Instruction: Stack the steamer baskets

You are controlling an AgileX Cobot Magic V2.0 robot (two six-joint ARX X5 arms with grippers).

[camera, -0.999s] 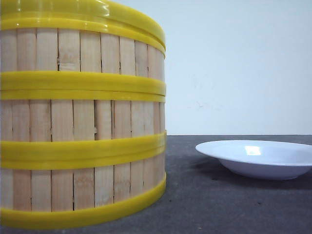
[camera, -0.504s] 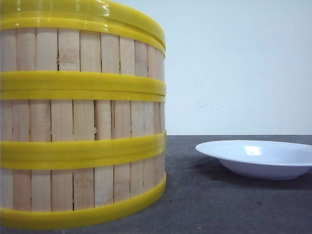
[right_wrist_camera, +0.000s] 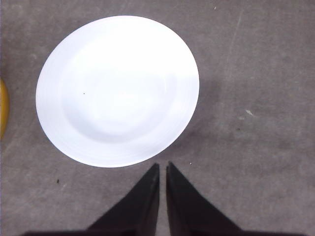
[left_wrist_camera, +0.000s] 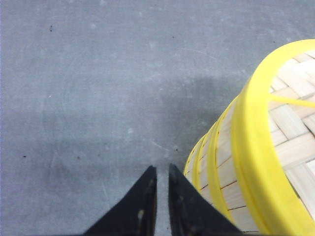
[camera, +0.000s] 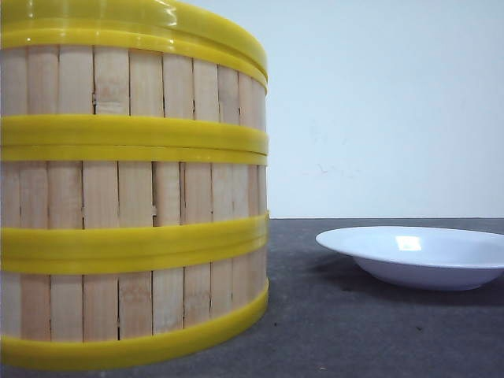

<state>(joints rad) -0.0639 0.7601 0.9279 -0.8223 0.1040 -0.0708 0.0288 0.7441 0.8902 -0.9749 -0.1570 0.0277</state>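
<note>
Three steamer baskets (camera: 134,197) stand stacked one on another at the left of the front view, pale wooden slats between yellow rims. The same stack (left_wrist_camera: 256,162) shows in the left wrist view, woven floor visible inside the top basket. My left gripper (left_wrist_camera: 162,168) hangs above the grey table just beside the stack's wall, shut with nothing between its fingers. My right gripper (right_wrist_camera: 163,165) is shut and empty too, hovering over the table at the edge of a white plate. Neither gripper appears in the front view.
A white shallow plate (camera: 417,256) lies on the dark grey table (camera: 354,331) to the right of the stack; its rim (right_wrist_camera: 74,152) shows in the right wrist view. A yellow sliver (right_wrist_camera: 3,110) of the stack shows at that view's edge. A pale wall stands behind.
</note>
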